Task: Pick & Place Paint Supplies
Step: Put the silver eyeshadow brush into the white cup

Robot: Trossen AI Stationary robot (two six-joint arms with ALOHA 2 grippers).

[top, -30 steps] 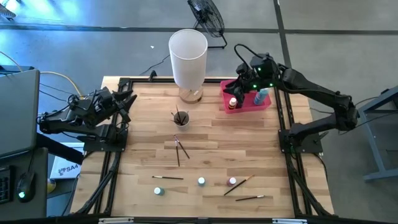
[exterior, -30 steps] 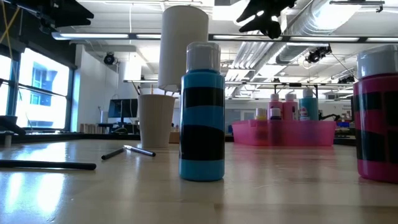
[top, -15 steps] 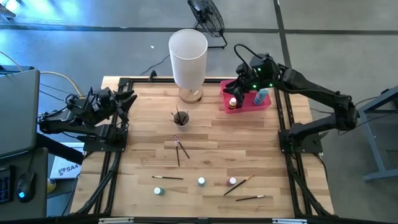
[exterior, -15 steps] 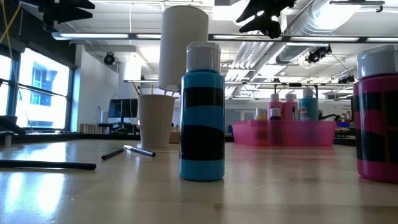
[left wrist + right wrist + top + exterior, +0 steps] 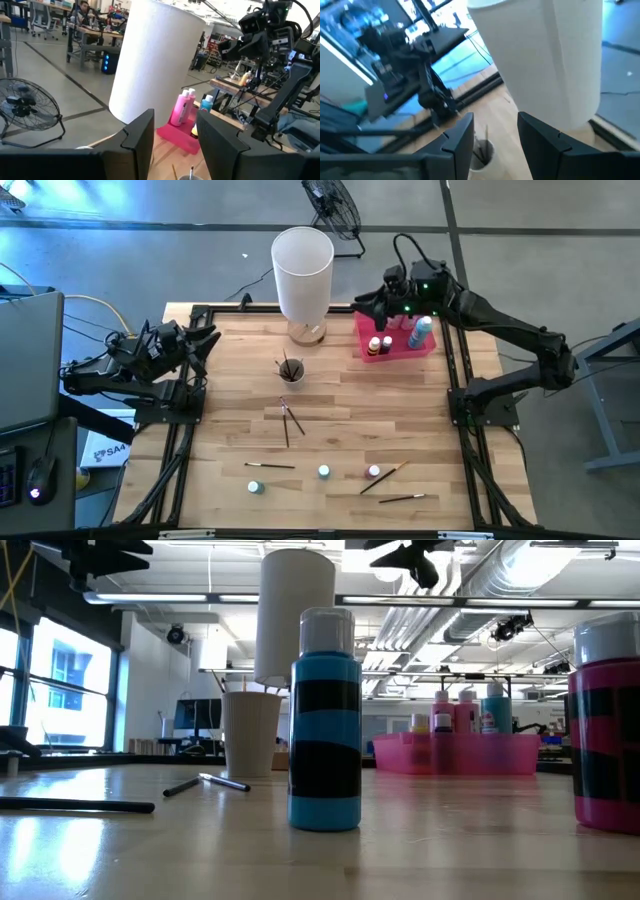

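Observation:
My right gripper point(image 5: 368, 302) hangs open and empty above the far left corner of the pink tray point(image 5: 400, 352), which holds a yellow-capped bottle point(image 5: 374, 346), a pink one point(image 5: 386, 340) and a teal one point(image 5: 420, 330). In its wrist view, the right gripper point(image 5: 495, 145) has nothing between its fingers. My left gripper point(image 5: 205, 340) waits open at the table's left edge. A teal bottle point(image 5: 325, 720), a pink bottle point(image 5: 605, 730) and a small teal bottle point(image 5: 255, 486) stand near the front edge. Several brushes point(image 5: 288, 420) lie flat on the wood.
A tall white cylinder point(image 5: 302, 275) stands at the far middle. In front of it is a small cup point(image 5: 291, 368) with brushes standing in it. More brushes point(image 5: 383, 477) lie near the front right. Bare wood lies between the cup and the tray.
My right gripper has risen and tipped upward, drawing back from over the tray toward the table's far edge, still open and empty. My left gripper has turned a little in place.

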